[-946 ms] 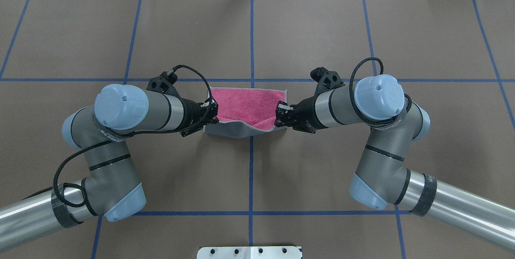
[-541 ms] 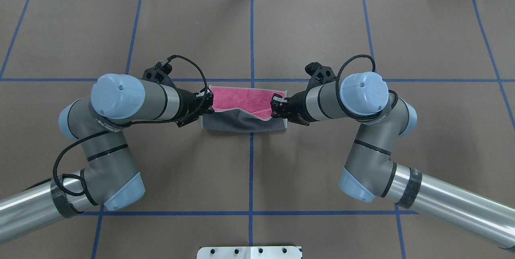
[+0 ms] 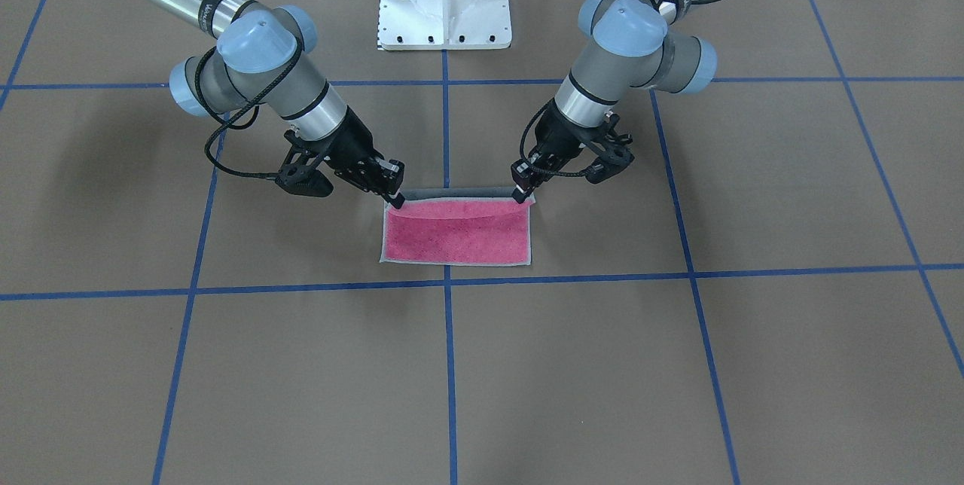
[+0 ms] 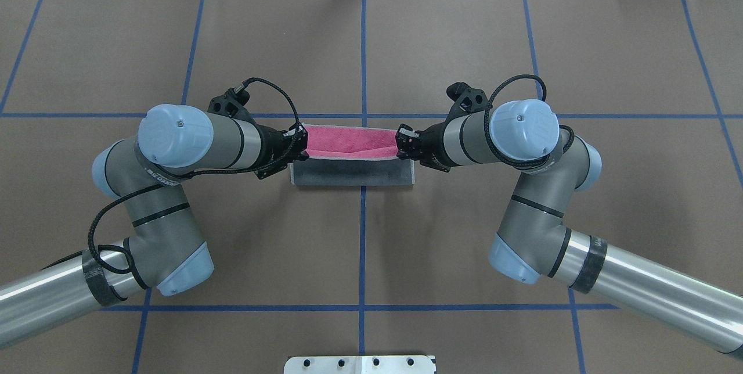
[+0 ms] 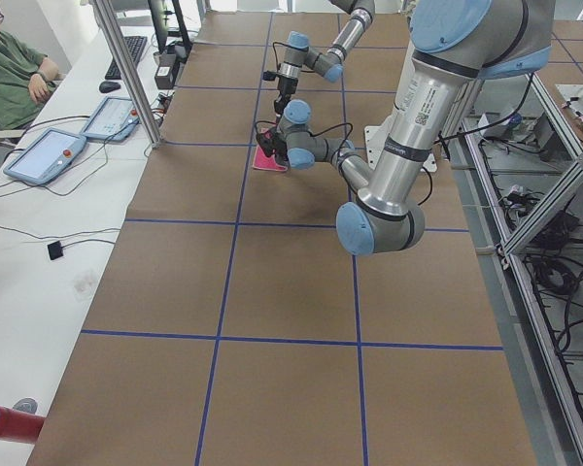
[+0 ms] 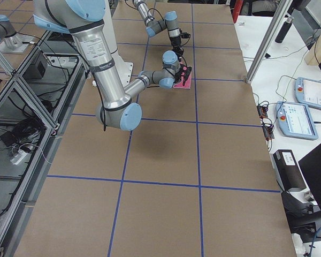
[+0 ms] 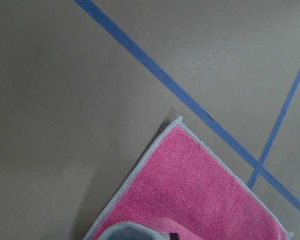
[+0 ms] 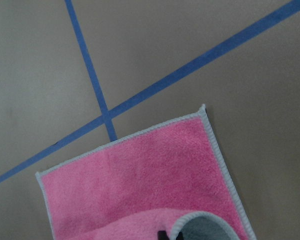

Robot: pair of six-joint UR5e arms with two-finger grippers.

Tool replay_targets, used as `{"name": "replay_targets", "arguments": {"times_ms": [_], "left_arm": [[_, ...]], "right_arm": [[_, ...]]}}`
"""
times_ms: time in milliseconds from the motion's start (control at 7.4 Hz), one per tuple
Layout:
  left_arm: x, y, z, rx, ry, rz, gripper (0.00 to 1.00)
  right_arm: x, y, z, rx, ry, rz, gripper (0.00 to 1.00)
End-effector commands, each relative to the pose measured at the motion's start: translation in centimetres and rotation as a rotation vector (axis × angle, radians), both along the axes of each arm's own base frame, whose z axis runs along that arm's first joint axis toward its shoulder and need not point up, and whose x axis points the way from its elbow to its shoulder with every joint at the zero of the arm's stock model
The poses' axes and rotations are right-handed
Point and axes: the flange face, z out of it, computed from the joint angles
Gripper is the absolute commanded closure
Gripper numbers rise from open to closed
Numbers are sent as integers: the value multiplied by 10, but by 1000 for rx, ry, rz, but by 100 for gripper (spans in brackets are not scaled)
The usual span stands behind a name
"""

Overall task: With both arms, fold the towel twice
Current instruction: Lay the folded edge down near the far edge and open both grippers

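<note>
Where the brown paper-covered worktop point(image 4: 87, 43) carries blue tape lines point(image 4: 193, 43), the left black two-finger pincer point(image 4: 303, 147) grips the left corner of the small square terry towel point(image 4: 354, 172) at the middle. The towel's robot-side half is lifted with its dark grey face showing, its pink far half lies flat, and the right pincer point(image 4: 399, 143) grips the right corner.

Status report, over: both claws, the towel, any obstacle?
Left claw, right claw: shut on corners of small square pink-and-grey terry towel. Grey underside folded partway over pink. No obstacle seen.
</note>
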Motion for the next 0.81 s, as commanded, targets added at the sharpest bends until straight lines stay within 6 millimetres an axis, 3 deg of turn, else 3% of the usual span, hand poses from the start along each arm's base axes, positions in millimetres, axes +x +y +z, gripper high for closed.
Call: {"name": "replay_targets", "arguments": {"times_ms": [0,676], "left_arm": [[10,-14,-4,-5,-8,-9,100],[3,-33,5,-17,-26,-38,100]], "right_arm": [[0,-1,-3,0,-4,3,100],[8,-20,13,-14,24,32,100]]}}
